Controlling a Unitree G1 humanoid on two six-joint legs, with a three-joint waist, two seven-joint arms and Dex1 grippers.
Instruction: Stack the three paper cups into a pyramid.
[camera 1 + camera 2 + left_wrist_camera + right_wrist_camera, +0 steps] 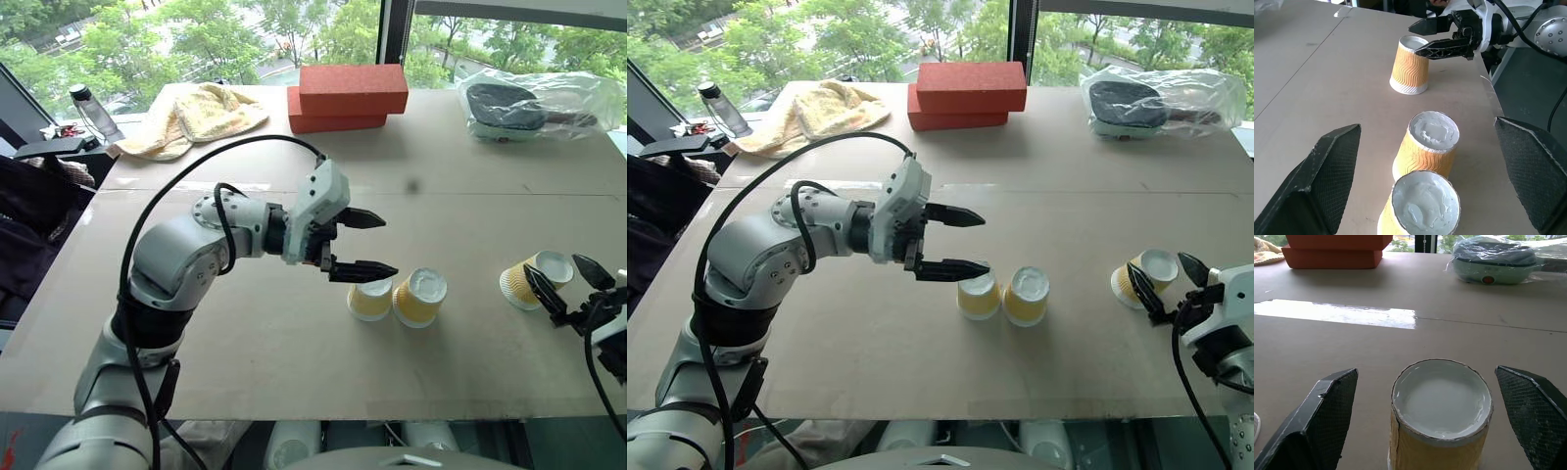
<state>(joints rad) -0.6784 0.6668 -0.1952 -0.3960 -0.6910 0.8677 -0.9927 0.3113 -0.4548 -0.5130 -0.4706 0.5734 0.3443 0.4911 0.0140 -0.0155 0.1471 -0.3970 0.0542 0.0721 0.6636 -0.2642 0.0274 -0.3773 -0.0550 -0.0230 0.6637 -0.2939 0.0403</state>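
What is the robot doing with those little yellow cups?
It is getting ready to build a cup pyramid. Two paper cups stand upside down, side by side, on the table. The left gripper is open beside them, holding nothing. The third cup sits apart on the robot's right, also upside down, with the open right gripper around it, not yet closed. Nothing is stacked yet.

The table [294, 352] is being viewed downward from the head by both eyes; each wrist camera is being aimed closely along its claw at the cups [1425, 147].
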